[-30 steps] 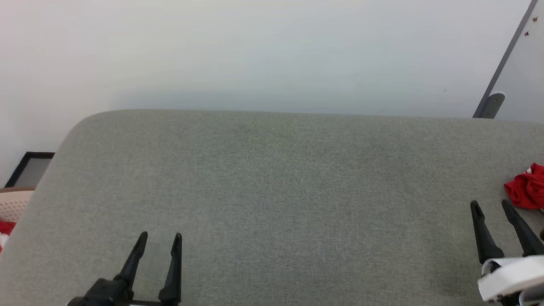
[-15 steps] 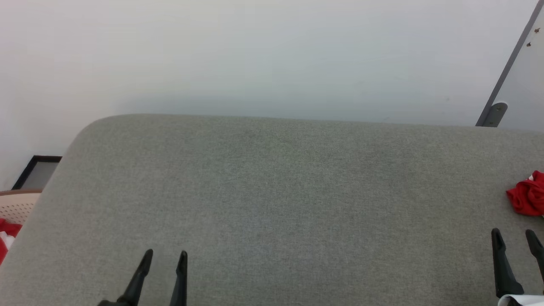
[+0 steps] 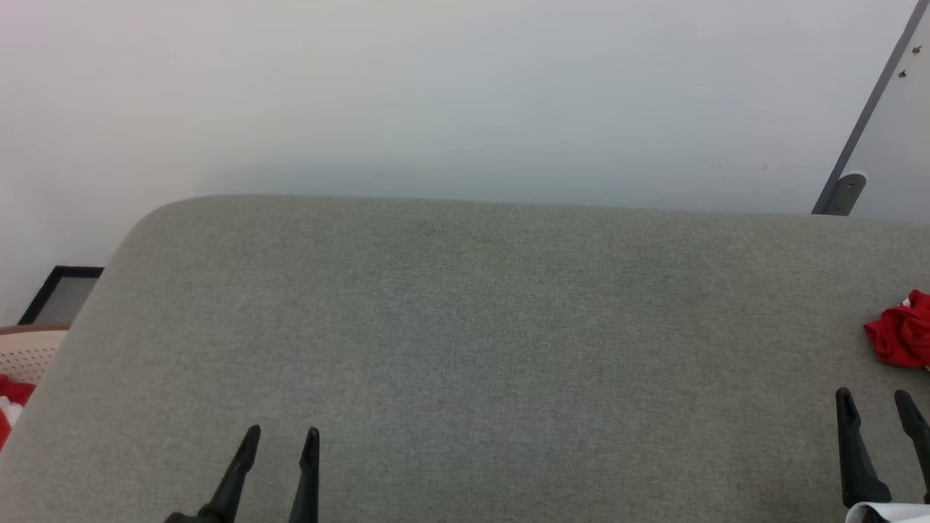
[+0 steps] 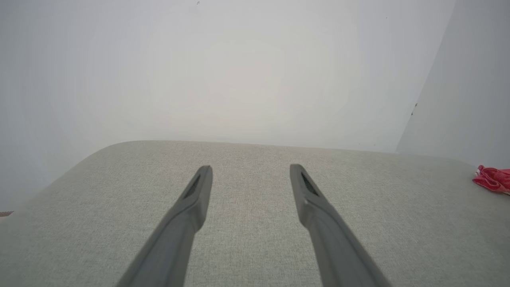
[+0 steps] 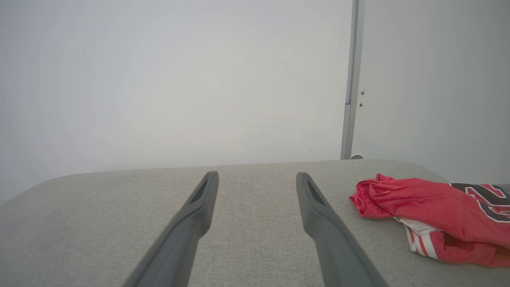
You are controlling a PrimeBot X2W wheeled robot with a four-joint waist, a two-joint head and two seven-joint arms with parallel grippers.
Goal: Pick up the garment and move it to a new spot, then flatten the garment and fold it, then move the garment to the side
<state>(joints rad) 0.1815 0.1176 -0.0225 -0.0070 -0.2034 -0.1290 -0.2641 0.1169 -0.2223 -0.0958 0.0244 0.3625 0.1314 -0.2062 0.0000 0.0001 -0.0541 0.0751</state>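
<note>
Garment position: the red jersey-style T-shirt [image 5: 430, 207] lies bunched on the right end of the grey fabric-covered table [image 3: 465, 305], close to the table's right edge. It is neither flat nor folded. The red body is heaped in soft rolls, a white sleeve with striped trim pokes out underneath, and part of the block lettering faces up.

Gripper state: the left gripper [image 3: 282, 431] hangs over the near left part of the table with its two fingers spread apart and nothing between them. The right gripper [image 3: 872, 394] hangs over the near right part, fingers likewise spread and empty, just short of the T-shirt. In the right wrist view the shirt sits to the right of the finger line, not between the fingers.

Reason for the posture: spread fingers held clear of the cloth suit either an approach to a grasp or a position taken after a release. The wide bare stretch of table between the grippers offers room for spreading the cloth out.

Stage assessment: a bunched shirt at the table's end fits two cases, one where it awaits pick-up and one where it has been set down in a new spot and awaits flattening.

Surroundings: a beige perforated basket [image 3: 25, 352] stands beyond the table's left edge with red-and-white cloth [image 3: 9, 407] in it.
</note>
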